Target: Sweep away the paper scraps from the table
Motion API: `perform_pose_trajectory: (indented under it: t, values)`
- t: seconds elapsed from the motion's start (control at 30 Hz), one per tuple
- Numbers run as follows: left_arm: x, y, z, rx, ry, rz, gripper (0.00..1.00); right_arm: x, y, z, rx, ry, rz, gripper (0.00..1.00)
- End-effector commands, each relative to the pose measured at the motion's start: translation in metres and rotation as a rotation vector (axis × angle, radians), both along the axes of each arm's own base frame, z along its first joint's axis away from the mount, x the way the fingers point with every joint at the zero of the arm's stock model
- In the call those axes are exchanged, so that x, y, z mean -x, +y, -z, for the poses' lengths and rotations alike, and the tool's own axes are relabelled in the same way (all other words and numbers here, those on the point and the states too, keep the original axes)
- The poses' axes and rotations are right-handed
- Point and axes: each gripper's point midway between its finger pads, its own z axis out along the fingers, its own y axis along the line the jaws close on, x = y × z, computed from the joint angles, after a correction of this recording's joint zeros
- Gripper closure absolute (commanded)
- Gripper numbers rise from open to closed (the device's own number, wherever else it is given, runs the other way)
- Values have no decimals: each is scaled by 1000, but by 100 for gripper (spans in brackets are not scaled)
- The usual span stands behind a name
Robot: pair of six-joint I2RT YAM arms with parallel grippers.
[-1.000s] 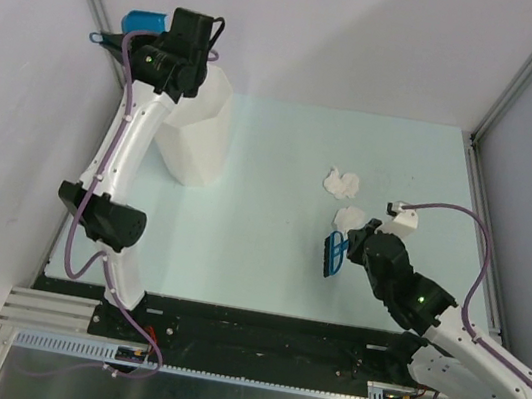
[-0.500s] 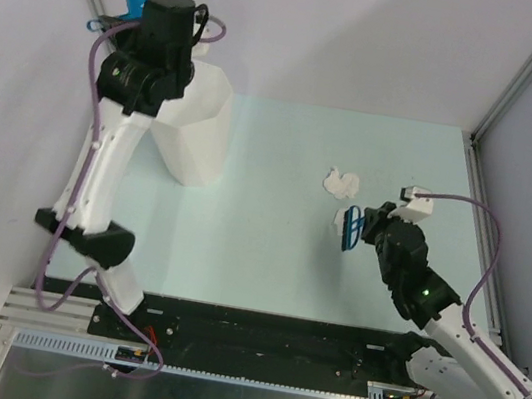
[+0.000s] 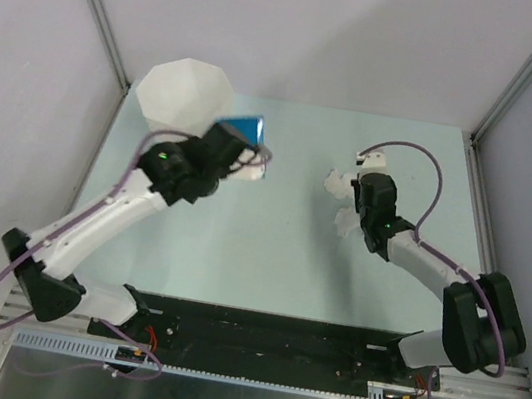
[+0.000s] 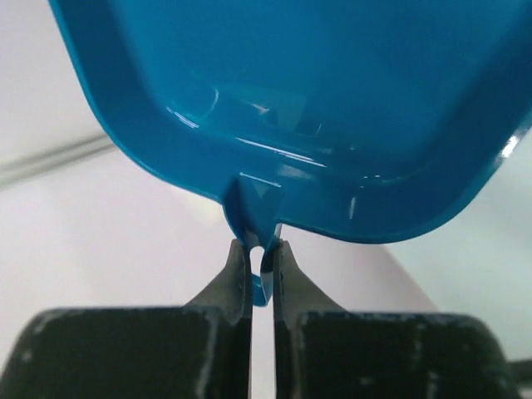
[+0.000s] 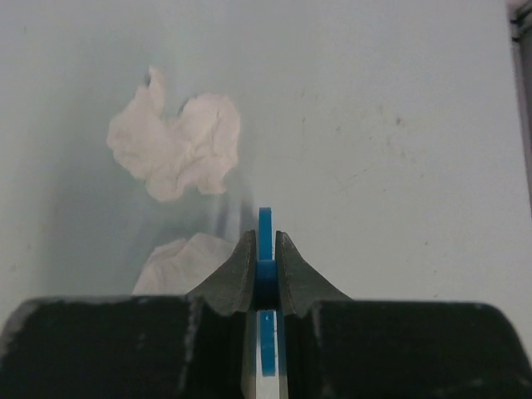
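Both clamped: left claw (image 4: 261, 249) on dustpan (image 4: 291, 83) now down beside bin (image 3: 182, 93), right claw (image 5: 264, 241) on brush (image 5: 265, 219) nearer paper scraps (image 5: 176, 150)

The desk (image 3: 268, 251) is plain pale mint-green, and the paper scraps (image 5: 176, 154) on it are white and unpatterned. The dustpan (image 4: 291, 100) is glossy bright blue, the thin handle (image 5: 264, 229) is the same blue, and the bin (image 3: 181, 95) is plain white. The left arm (image 3: 101, 219) and right arm (image 3: 428, 266) are white with black joints.
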Motion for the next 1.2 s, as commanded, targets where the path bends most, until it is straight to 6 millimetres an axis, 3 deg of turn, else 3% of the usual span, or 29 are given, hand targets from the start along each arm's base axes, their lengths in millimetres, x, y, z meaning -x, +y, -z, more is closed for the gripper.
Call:
perform_pose_trajectory:
  t: [0.0,0.03,0.2,0.33,0.43,0.53,0.63,0.73,0.87,1.0,1.1,1.13,1.17]
  values:
    - [32,-28,106,155,299,39,100,-6,34,-2,65,14,-165,100]
    - [42,-28,132,146,370,41,100,-1,43,2,64,31,-190,100]
    - [72,-41,203,191,616,50,100,40,104,17,0,122,-370,100]
    - [92,-40,254,162,754,36,100,60,145,-6,-278,114,-405,100]
    - [94,-27,282,90,778,6,100,57,146,-26,-387,78,-349,100]
    - [100,-18,306,36,842,-19,100,51,130,-45,-373,20,-270,100]
    - [98,-18,319,11,868,-45,100,46,108,-54,-321,-17,-172,100]
    - [94,-25,321,28,874,-50,100,44,94,-50,-291,-23,-86,100]
    - [90,-28,326,13,884,-60,100,48,80,-18,-243,53,16,100]
    - [86,-33,324,27,878,-52,100,53,98,16,-307,162,3,100]
    - [86,-33,325,17,881,-48,100,58,132,24,-443,246,-111,100]
    - [86,-33,326,15,884,-49,100,62,154,28,-528,296,-182,100]
    - [85,-33,327,14,884,-48,100,58,165,22,-581,287,-214,100]
